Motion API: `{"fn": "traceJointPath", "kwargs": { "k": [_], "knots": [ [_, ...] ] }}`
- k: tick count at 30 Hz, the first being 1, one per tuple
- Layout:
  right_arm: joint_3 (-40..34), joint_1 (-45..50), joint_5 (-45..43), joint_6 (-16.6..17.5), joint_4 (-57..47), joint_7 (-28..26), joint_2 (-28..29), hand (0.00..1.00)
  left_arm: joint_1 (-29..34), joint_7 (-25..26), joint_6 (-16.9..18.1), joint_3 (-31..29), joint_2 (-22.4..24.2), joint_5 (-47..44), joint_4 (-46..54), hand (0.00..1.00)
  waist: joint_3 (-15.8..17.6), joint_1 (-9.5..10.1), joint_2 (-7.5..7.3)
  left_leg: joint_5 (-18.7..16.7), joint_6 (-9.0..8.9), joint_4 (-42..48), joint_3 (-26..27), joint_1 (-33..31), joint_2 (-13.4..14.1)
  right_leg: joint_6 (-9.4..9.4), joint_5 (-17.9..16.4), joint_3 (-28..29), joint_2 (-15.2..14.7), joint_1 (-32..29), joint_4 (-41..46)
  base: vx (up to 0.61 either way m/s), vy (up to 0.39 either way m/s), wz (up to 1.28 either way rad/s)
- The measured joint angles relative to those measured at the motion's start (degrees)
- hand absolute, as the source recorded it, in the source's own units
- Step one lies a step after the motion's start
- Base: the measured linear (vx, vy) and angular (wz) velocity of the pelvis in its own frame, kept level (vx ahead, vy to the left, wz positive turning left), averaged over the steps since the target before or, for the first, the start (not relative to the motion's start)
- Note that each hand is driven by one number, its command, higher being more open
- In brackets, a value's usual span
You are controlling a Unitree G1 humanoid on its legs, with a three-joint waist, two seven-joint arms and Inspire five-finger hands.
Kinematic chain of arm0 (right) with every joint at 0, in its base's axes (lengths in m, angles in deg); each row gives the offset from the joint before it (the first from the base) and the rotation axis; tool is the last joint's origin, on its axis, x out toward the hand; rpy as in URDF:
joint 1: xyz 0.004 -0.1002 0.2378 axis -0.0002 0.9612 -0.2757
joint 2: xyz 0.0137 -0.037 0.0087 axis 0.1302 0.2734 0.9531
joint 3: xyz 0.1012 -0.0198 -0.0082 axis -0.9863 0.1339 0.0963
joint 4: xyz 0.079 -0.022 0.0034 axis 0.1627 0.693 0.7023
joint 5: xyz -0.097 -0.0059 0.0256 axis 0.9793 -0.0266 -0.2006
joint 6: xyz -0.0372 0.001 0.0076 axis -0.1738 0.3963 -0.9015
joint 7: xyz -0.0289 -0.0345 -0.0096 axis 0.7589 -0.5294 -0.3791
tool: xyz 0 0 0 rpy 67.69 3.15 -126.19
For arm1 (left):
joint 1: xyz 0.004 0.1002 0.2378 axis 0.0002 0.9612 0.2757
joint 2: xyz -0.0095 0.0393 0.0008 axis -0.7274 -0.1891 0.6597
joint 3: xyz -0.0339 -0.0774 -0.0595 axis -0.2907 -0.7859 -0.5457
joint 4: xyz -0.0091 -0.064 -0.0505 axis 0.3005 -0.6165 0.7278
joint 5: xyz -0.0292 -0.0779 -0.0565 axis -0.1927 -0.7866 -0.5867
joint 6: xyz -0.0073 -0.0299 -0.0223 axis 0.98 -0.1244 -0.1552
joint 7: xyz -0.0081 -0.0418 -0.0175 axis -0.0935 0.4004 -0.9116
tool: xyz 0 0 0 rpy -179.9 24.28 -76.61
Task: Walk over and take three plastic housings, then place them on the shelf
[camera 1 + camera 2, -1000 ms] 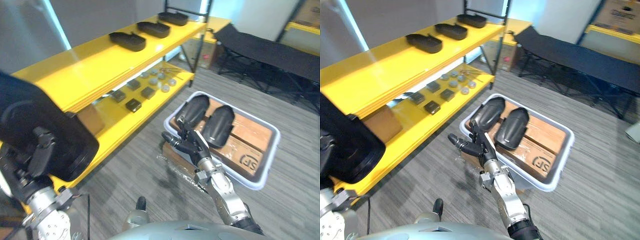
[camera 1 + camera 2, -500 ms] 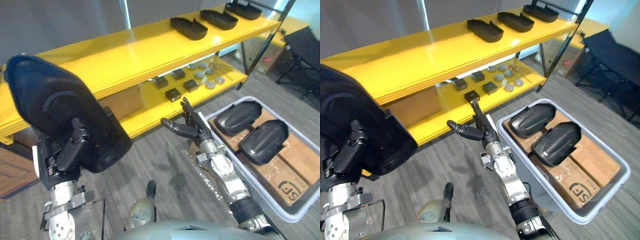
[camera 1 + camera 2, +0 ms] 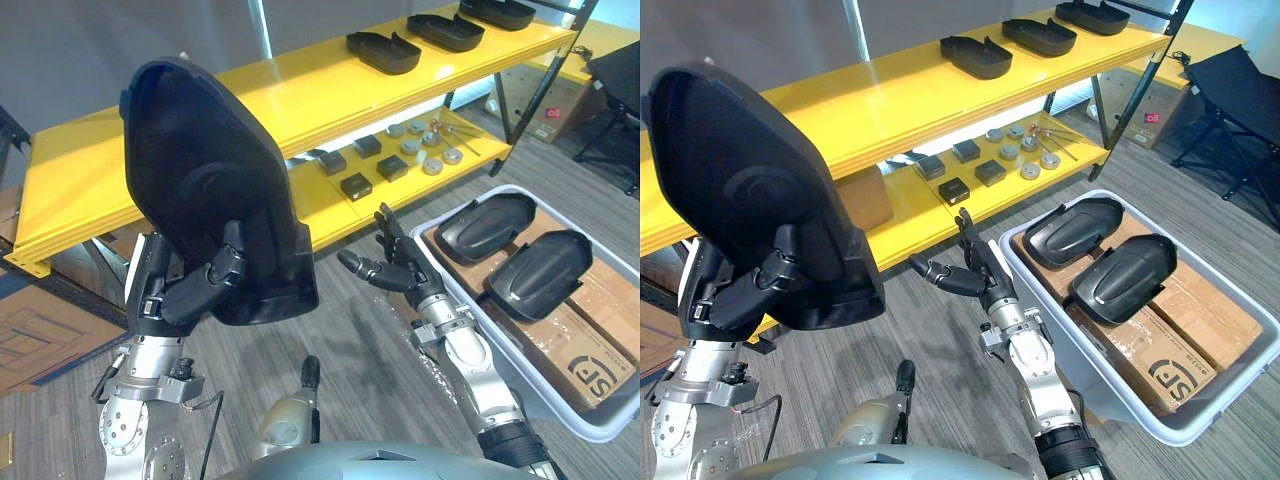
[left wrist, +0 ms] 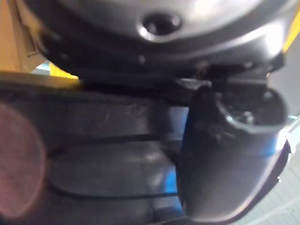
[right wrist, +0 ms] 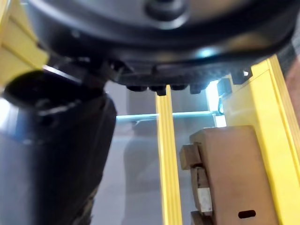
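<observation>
My left hand (image 3: 195, 292) is shut on a large black plastic housing (image 3: 200, 170), held upright in front of the yellow shelf's top board (image 3: 300, 90). In the left wrist view my thumb (image 4: 225, 154) presses on the housing's dark surface (image 4: 103, 154). Three more black housings (image 3: 383, 52) lie in a row at the top board's far end. Two housings (image 3: 490, 225) (image 3: 540, 275) lie in a grey tote (image 3: 600, 425) on the floor at right. My right hand (image 3: 395, 272) hovers open between the tote and the shelf, holding nothing.
The lower shelf board carries small dark blocks and metal discs (image 3: 385, 165), with a cardboard box (image 3: 865, 195) further along it. A black shelf post (image 3: 545, 75) stands by the tote. A large cardboard (image 3: 40, 335) box stands on the floor at left; a black cot (image 3: 1240, 80) stands at far right.
The camera has swung towards the shelf. My left hand has tipped the housing upright. My right hand stays open beside the tote.
</observation>
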Motion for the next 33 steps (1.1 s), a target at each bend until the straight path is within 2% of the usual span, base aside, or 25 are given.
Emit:
{"fn": "traceJointPath", "kwargs": {
  "k": [1, 2, 4, 7, 8, 10, 11, 12, 13, 14, 15, 16, 18, 20, 21, 23, 25, 26, 27, 28, 29, 30, 31, 32, 33],
  "knots": [
    [-0.06, 0.05, -0.01, 0.02, 0.01, -0.07, 0.02, 1.0, 0.64, 0.56, 0.08, 0.15, 0.04, 0.03, -0.07, 0.0, 0.31, 0.01, -0.47, -3.09, 0.82, 1.75, 2.24, -0.81, -0.09, -0.02, 0.04, -0.72, -1.13, 0.33, -0.38, 0.04, -0.013, 0.23],
    [-0.26, 0.14, 0.0, 0.15, 0.0, -0.15, -0.07, 1.0, 0.8, 0.73, 0.06, 0.13, 0.03, 0.2, -0.26, 0.0, 0.39, 0.04, -0.74, -4.28, 1.44, 2.92, 3.17, -1.53, -0.13, 0.09, 0.08, -1.14, -1.63, 0.39, -0.67, 0.08, 0.029, 0.24],
    [-1.07, 0.16, 0.02, 0.4, 0.08, 0.1, 0.34, 1.0, 0.89, 1.15, 0.09, -0.18, 0.09, 0.29, -0.28, 0.0, 0.44, 0.25, 0.05, -4.52, 1.61, 6.98, 3.32, -3.46, -0.62, 0.83, -0.3, -2.19, -2.22, 1.16, -0.72, 0.16, 0.064, 0.29],
    [-1.55, 0.64, 2.47, 1.48, 0.3, 4.2, 2.86, 1.0, 0.64, 1.88, 0.15, -1.65, 0.38, 0.34, -0.34, 0.0, 1.12, 0.72, -1.92, -6.38, 1.31, 11.5, 3.07, -4.26, -3.5, 3.31, 0.49, -4.43, -4.12, 4.41, -1.78, 0.25, 0.06, 0.36],
    [-2.69, 0.89, 4.57, 2.6, 0.26, 7.34, 4.23, 1.0, 0.25, 1.87, 0.15, -2.71, 1.06, 0.33, -0.4, 0.0, 1.27, 0.94, -3.0, -9.35, 1.74, 15.4, 2.3, -5.91, -4.91, 2.49, 2.5, -3.78, -4.93, 5.04, -0.77, 0.29, 0.105, 0.5],
    [-3.99, 1.31, 4.52, 2.61, 0.29, 9.15, 5.02, 1.0, -0.35, 1.87, 0.15, -3.0, 1.2, 0.38, -0.72, 0.0, 1.59, 1.16, -3.6, -10.71, 2.18, 16.79, 1.6, -5.74, -5.22, -0.15, 4.62, -1.32, -6.13, 4.29, 3.35, 0.25, 0.134, 0.46],
    [-5.96, 1.6, 4.48, 2.64, 0.28, 10.59, 6.24, 1.0, -0.6, 1.98, 0.14, -4.16, 1.19, 0.54, -0.81, 0.0, 1.64, 1.35, -4.47, -12.43, 2.64, 16.99, 1.03, -4.42, -5.9, -3.34, 9.34, 3.18, -8.51, 1.45, 10.83, 0.27, 0.161, 0.28],
    [-7.2, 1.6, 4.44, 2.79, 0.29, 10.79, 6.75, 1.0, -0.7, 2.23, 0.14, -5.16, 1.18, 0.55, -0.82, 0.0, 1.66, 1.55, -4.93, -13.51, 2.84, 16.38, 0.94, -2.95, -6.16, -5.16, 13.78, 6.69, -9.7, -0.73, 15.33, 0.28, 0.153, 0.19],
    [-8.16, 1.62, 4.43, 3.16, 0.33, 10.82, 7.32, 1.0, -0.72, 3.01, 0.14, -6.06, 1.2, 0.55, -0.83, 0.0, 1.6, 1.46, -5.16, -14.4, 3.58, 15.26, 0.38, -1.07, -6.35, -5.36, 19.28, 10.12, -10.56, -2.88, 19.58, 0.31, 0.114, 0.03],
    [-8.67, 1.62, 4.43, 3.86, 0.43, 10.75, 7.61, 1.0, -0.87, 3.7, 0.17, -6.67, 1.15, 0.54, -0.82, 0.0, 1.59, 1.25, -5.2, -14.82, 3.99, 14.37, 0.04, 0.09, -6.36, -4.85, 18.46, 12.48, -10.71, -4.57, 22.47, 0.32, 0.076, 0.07],
    [-9.44, 1.62, 4.42, 5.67, 0.45, 10.3, 7.76, 1.0, -1.42, 5.33, 0.19, -7.23, 1.25, 0.53, -0.85, 0.0, 1.68, 0.64, -5.06, -15.13, 4.38, 12.53, -0.97, 2.18, -6.31, -5.37, 13.47, 14.91, -10.54, -8.35, 27.43, 0.31, 0.061, 0.1],
    [-9.79, 1.61, 4.42, 6.94, 0.44, 9.56, 7.74, 1.0, -1.54, 6.53, 0.19, -8.14, 1.24, 0.52, -0.86, 0.0, 1.77, -0.13, -4.88, -15.22, 4.54, 10.52, -1.36, 4.8, -6.25, -6.02, 10.33, 15.02, -10.32, -11.33, 29.19, 0.29, 0.059, 0.06],
    [-10.03, 1.53, 4.39, 7.97, 0.43, 8.56, 7.2, 1.0, -1.85, 7.09, 0.19, -8.73, 1.03, 0.51, -0.92, 0.0, 1.85, -0.67, -4.54, -16.06, 4.48, 8.69, -1.51, 8.46, -5.82, -8.17, 7.94, 14.38, -9.73, -15.06, 26.58, 0.26, 0.05, -0.01],
    [-10.02, 1.05, 4.56, 7.97, 0.36, 8.44, 6.12, 1.0, -2.67, 8.07, 0.2, -8.67, 0.89, 0.51, -0.93, 0.0, 1.6, -1.37, -3.49, -17.35, 3.97, 8.8, -2.34, 9.28, -4.36, -8.46, 7.77, 17.01, -6.0, -19.61, 17.71, 0.21, -0.021, 0.15],
    [-10.32, 1.04, 4.55, 7.99, 0.05, 8.64, 5.9, 1.0, -3.63, 8.52, 0.22, -8.61, 0.57, 0.52, -1.19, 0.0, 1.54, -1.65, -3.44, -17.75, 3.7, 8.82, -3.28, 9.29, -3.72, -7.56, 8.34, 19.49, -3.77, -21.6, 11.91, 0.17, -0.087, 0.47],
    [-12.03, 1.02, 4.49, 7.98, -0.03, 8.55, 5.42, 1.0, -6.81, 9.91, 0.27, -8.0, -0.35, 0.7, -4.35, 0.0, 1.52, -3.05, -3.52, -18.7, 2.29, 8.89, -7.03, 9.35, -3.17, -3.93, 11.03, 26.74, 0.02, -23.99, -2.12, 0.25, -0.233, 0.82],
    [-12.37, 1.18, 4.47, 7.97, -0.06, 7.95, 3.98, 1.0, -6.85, 11.36, 0.27, -7.7, -0.38, 0.69, -6.22, 0.0, 1.34, -3.69, -4.06, -19.93, 0.75, 9.29, -9.9, 9.81, -3.54, -3.79, 13.78, 28.37, 0.9, -23.24, -8.53, 0.27, -0.337, 0.91],
    [-12.66, 1.3, 4.47, 7.97, -0.17, 7.56, 3.49, 1.0, -6.52, 11.58, 0.23, -7.73, -0.71, 0.66, -6.76, 0.0, 0.96, -3.66, -5.67, -21.21, -0.65, 9.86, -11.75, 10.22, -4.54, -4.14, 13.76, 28.1, 0.72, -21.32, -10.67, 0.26, -0.366, 0.93],
    [-12.92, 1.26, 4.43, 7.97, -0.18, 7.43, 3.2, 1.0, -6.42, 11.51, 0.23, -7.67, -0.83, 0.6, -6.94, 0.0, 0.76, -3.66, -6.09, -21.82, -1.44, 10.21, -12.71, 10.25, -4.94, -3.09, 16.47, 28.36, 0.69, -20.48, -11.54, 0.28, -0.397, 1.01],
    [-13.64, 1.07, 4.37, 7.89, -0.23, 7.13, 1.87, 1.0, -6.03, 11.3, 0.15, -6.9, -0.7, 0.62, -7.01, 0.0, 0.49, -3.27, -5.14, -22.75, -3.13, 11.0, -14.34, 10.35, -4.45, -2.78, 20.18, 26.52, 0.98, -19.59, -10.97, 0.28, -0.363, 0.8],
    [-13.97, 0.27, 4.2, 7.32, -0.05, 6.42, -0.53, 1.0, -5.24, 10.63, 0.12, -6.78, 0.46, 0.51, -6.82, 0.0, -0.46, -1.82, -2.29, -23.43, -5.07, 11.95, -14.69, 10.2, -1.21, -4.38, 19.83, 24.14, 3.12, -18.76, -10.13, 0.29, -0.33, 0.65],
    [-14.01, 0.03, 4.06, 7.2, 0.01, 6.27, -0.92, 1.0, -5.24, 10.55, 0.11, -6.77, 0.64, 0.51, -6.81, 0.0, -0.63, -1.54, -1.88, -23.36, -5.35, 11.94, -14.48, 10.18, -0.59, -4.87, 19.52, 23.6, 3.56, -18.52, -10.0, 0.3, -0.275, 0.52],
    [-14.06, -1.04, 3.25, 6.46, 0.31, 5.68, -1.9, 1.0, -5.29, 10.35, 0.11, -6.76, 1.06, 0.38, -6.71, 0.0, -1.26, -1.53, -0.89, -22.14, -7.01, 11.12, -13.86, 10.4, 1.3, -6.0, 18.81, 21.44, 4.77, -17.32, -9.88, 0.28, -0.252, 0.6],
    [-14.28, -1.8, 3.0, 6.26, 0.3, 5.71, -2.29, 1.0, -5.26, 9.42, 0.11, -6.55, 1.19, -0.12, -6.19, 0.0, -1.4, -1.55, -0.66, -21.09, -7.43, 10.07, -12.3, 11.43, 2.58, -7.31, 17.99, 19.64, 5.68, -15.54, -9.88, 0.27, -0.245, 0.67],
    [-14.37, -2.04, 2.24, 6.27, 0.29, 5.72, -2.34, 1.0, -5.25, 8.81, 0.11, -6.35, 1.22, -0.28, -5.95, 0.0, -1.41, -1.57, -0.65, -20.75, -7.13, 9.89, -11.04, 12.02, 3.19, -7.77, 17.67, 18.88, 6.07, -14.59, -9.89, 0.27, -0.238, 0.63]
  ]
}}
